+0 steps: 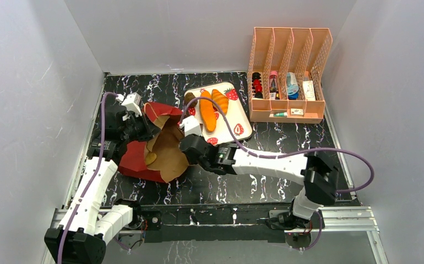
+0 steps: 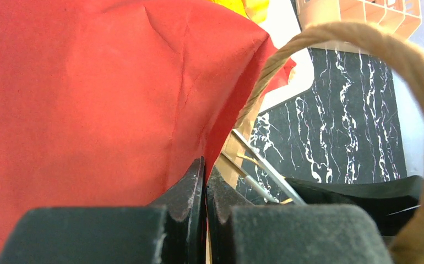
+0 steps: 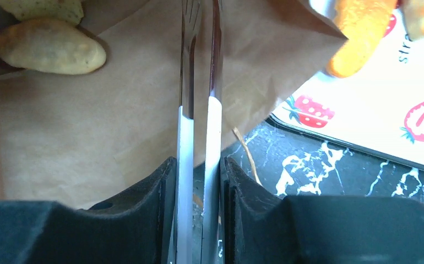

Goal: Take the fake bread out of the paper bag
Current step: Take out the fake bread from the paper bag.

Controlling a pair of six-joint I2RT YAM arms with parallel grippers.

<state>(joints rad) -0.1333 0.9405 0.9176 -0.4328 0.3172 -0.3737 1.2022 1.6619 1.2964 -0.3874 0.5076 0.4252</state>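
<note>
Gaping paper bag point(image 1: 168, 154) mouth, tongs point(image 3: 185, 137) inside it, tray point(image 1: 242, 116) just beside.

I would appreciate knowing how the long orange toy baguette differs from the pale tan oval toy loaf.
The long orange toy baguette is bright orange; the pale tan oval toy loaf is speckled. The baguette is long and slim, the loaf short and rounded. The baguette lies on the strawberry-print tray; the loaf is inside the brown paper bag. Both are toy bread.

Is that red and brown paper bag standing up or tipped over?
Tipped over: the bag lies flat, mouth gaping, tan bread inside.
</note>
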